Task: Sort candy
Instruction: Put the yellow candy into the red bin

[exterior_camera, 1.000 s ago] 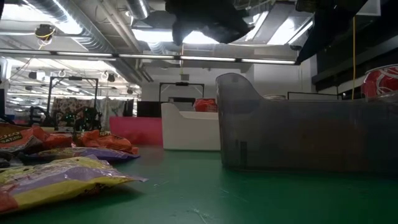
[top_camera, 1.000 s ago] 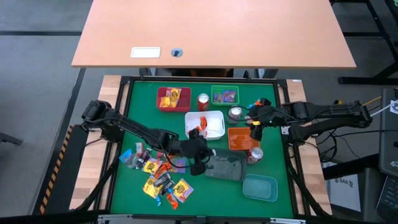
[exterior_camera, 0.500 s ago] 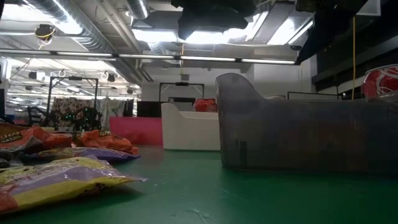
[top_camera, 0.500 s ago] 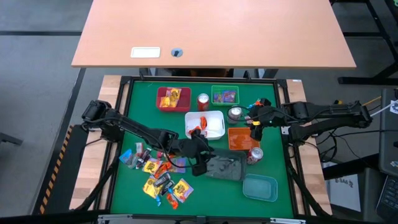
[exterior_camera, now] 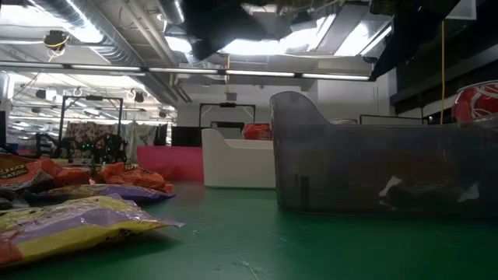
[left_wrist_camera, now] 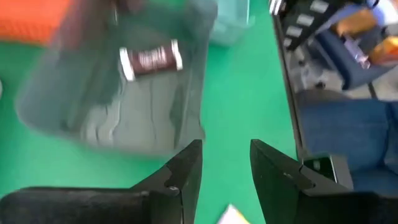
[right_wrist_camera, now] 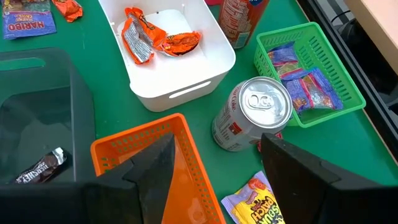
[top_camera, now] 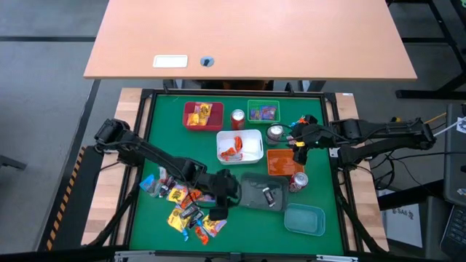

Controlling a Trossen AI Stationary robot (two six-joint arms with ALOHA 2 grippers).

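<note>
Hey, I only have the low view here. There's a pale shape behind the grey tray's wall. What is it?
Observer: One dark wrapped candy, lying alone in the grey tray.
Operator: Where are the left jaws? All I get is a dark mass up top.
Observer: Open and empty, above the mat between the candy pile and the grey tray.
Operator: And the right arm?
Observer: Its jaws hang open at the orange tray's edge, near a silver can.
</note>
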